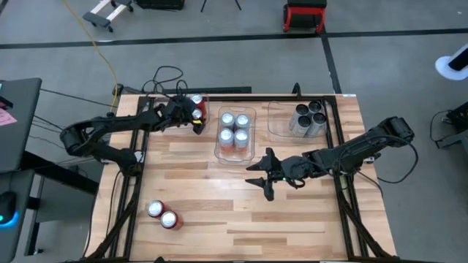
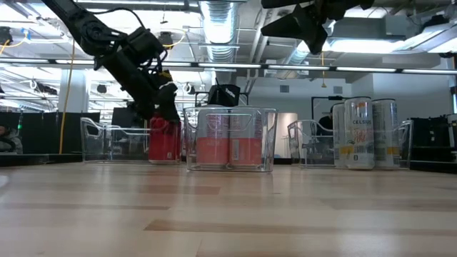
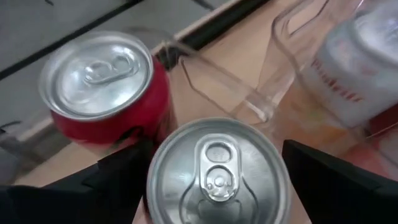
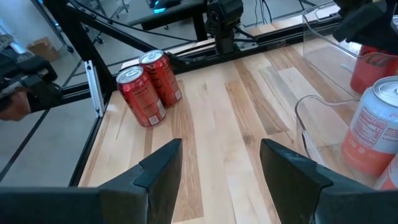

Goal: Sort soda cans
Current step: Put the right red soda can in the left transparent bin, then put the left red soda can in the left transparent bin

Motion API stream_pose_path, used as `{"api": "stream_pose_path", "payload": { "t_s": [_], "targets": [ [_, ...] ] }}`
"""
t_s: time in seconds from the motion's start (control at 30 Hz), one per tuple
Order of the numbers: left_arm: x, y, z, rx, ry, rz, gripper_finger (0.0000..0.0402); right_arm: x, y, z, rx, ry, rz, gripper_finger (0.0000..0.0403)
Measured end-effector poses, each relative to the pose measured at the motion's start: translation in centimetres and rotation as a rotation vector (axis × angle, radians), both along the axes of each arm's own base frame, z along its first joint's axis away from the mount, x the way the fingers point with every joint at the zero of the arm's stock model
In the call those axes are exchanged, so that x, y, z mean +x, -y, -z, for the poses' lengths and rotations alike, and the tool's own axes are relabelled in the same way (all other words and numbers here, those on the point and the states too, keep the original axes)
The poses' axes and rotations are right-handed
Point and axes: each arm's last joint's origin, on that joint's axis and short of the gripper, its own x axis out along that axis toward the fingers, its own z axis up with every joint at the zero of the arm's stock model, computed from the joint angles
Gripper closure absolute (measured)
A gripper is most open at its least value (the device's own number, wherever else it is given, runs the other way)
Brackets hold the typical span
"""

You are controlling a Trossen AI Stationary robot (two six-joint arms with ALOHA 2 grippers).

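A red can [image 3: 214, 171] with a shiny silver top was between the open fingers of the left gripper [image 1: 191, 117] over the back-left bin [image 2: 107, 139], beside another red can [image 3: 102, 87]. The right gripper [image 1: 265, 177] was held spread apart above mid-table.

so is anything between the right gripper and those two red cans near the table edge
Nothing visible. The right gripper hangs open above bare wood, and the two red cans stand together ahead of it with only open tabletop between. The clear bins lie off to the side, out of that path.
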Motion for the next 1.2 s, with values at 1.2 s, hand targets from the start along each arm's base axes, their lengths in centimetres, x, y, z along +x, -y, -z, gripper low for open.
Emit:
{"api": "stream_pose_path", "payload": {
  "t_s": [1.2],
  "targets": [
    [-12.5, 17.1, -5.1, -0.302, 0.287, 0.768, 0.0045, 0.0, 0.1, 0.1, 0.020, -0.013, 0.011, 0.0168]
  ]
}}
